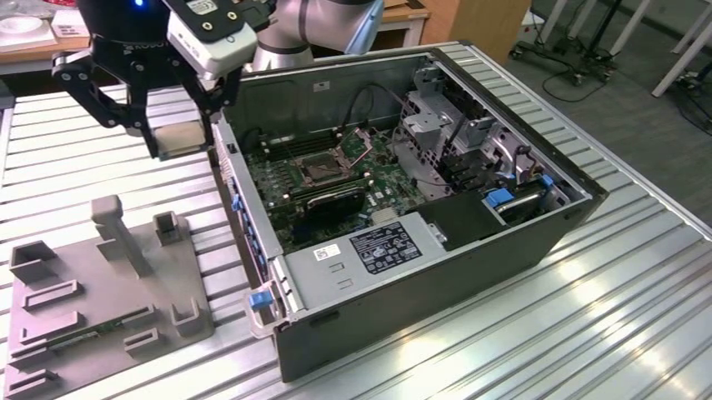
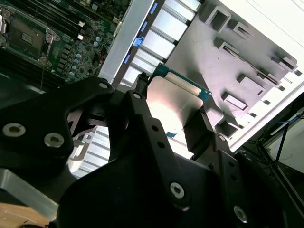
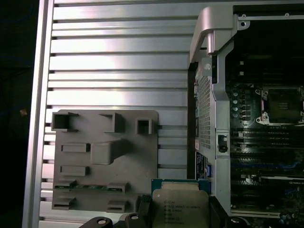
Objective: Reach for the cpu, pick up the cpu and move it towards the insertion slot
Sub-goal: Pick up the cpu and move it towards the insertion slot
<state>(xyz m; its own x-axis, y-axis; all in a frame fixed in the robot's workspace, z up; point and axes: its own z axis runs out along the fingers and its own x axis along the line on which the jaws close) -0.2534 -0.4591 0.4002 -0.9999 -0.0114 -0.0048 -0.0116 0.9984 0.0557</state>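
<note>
The gripper has its jaws closed on opposite edges of the cpu, holding it clear above the slatted metal table. The cpu is between the grey tray and the open computer case. The insertion slot sits inside the case, well apart from the cpu.

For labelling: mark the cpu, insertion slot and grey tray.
cpu (image 3: 180,204): first wrist view, metal top plate.
insertion slot (image 1: 315,169): exterior view, dark socket centre.
grey tray (image 3: 142,164): first wrist view, bare flat part.
</note>
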